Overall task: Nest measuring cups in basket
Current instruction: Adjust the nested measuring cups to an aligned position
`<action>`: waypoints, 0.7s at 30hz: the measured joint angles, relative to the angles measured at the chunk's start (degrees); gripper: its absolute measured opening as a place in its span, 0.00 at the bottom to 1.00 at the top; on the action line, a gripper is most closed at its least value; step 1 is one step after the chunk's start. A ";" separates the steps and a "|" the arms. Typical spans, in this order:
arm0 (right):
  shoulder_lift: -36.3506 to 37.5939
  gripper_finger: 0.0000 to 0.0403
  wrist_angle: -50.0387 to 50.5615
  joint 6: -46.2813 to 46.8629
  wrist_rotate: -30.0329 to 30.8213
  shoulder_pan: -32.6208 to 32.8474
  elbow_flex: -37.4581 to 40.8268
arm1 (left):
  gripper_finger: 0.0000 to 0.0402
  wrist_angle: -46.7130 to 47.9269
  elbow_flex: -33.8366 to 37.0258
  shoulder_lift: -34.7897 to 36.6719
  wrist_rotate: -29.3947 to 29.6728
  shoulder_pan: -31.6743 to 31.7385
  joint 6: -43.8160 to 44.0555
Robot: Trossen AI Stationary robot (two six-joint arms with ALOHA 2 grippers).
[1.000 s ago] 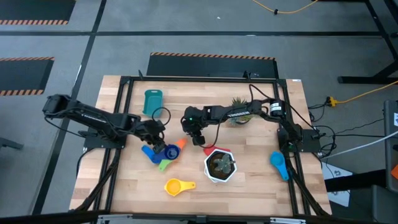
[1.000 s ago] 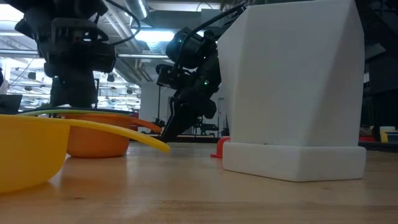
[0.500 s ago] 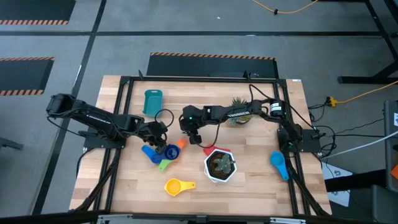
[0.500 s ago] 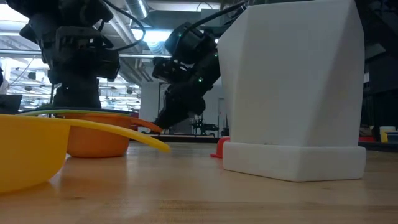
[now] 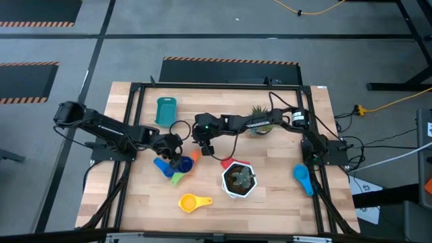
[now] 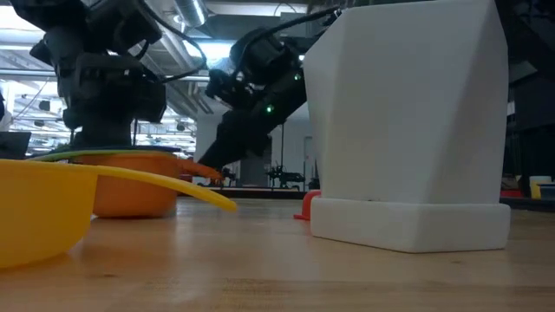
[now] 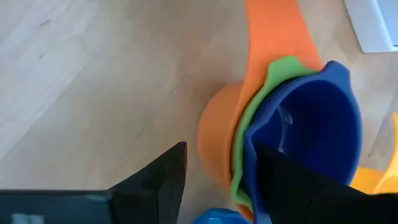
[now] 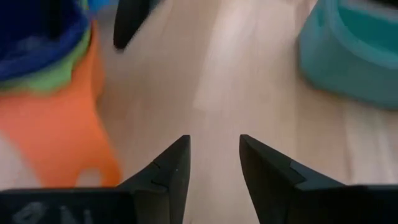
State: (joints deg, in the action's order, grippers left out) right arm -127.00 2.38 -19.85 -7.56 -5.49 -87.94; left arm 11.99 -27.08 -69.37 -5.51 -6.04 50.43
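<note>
The wooden table [image 5: 270,196] carries everything, and the white hexagonal plant pot [image 5: 238,179] serves as the landmark. The left arm [image 5: 101,128] reaches in from the table's left edge toward the pot; the right arm [image 5: 263,121] stretches from the right edge, passing behind the pot.

The teal basket [image 5: 165,111] stands well to the pot's left and farther back, apart from all the cups and with nothing visible in it.

The nested stack sits just left of the pot: in the left wrist view an orange cup [image 7: 217,134] holds a green cup [image 7: 261,99], which holds a dark blue cup [image 7: 311,124]. The left gripper [image 5: 177,160] is at this stack, with one dark finger [image 7: 292,186] inside the blue cup's bowl and the other [image 7: 158,177] outside the orange wall, so the jaws stand apart around the stack's side.

The right gripper [image 5: 202,143] hovers behind and to the left of the pot, just beside the stack's orange handle [image 8: 81,149]; its jaws are apart with only bare wood between them.

A yellow cup [image 5: 192,201] lies in front of the pot to its left. A light blue cup [image 5: 303,179] lies well to the pot's right, near the table edge. A red cup [image 5: 225,163] peeks out, touching the pot's back-left base. A small green plant [image 5: 258,111] sits behind the pot.
</note>
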 joint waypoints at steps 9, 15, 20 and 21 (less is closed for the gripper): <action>-0.09 0.35 0.78 0.21 -3.03 0.82 0.09 | 0.43 -0.68 0.01 -0.78 1.74 0.00 0.31; -0.09 0.35 3.52 0.25 -3.11 1.77 0.09 | 0.40 -0.76 0.01 -0.78 4.56 0.04 0.95; -0.09 0.35 5.74 0.26 -3.19 3.00 0.09 | 0.40 -0.92 0.01 -0.78 6.88 0.02 3.47; -0.09 0.35 5.76 0.27 -3.20 3.26 0.09 | 0.40 -0.92 0.01 -0.78 7.65 0.02 3.55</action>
State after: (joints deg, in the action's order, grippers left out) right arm -127.09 8.14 -19.57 -10.76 -2.23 -87.85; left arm 11.07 -27.07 -70.15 2.15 -6.02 53.98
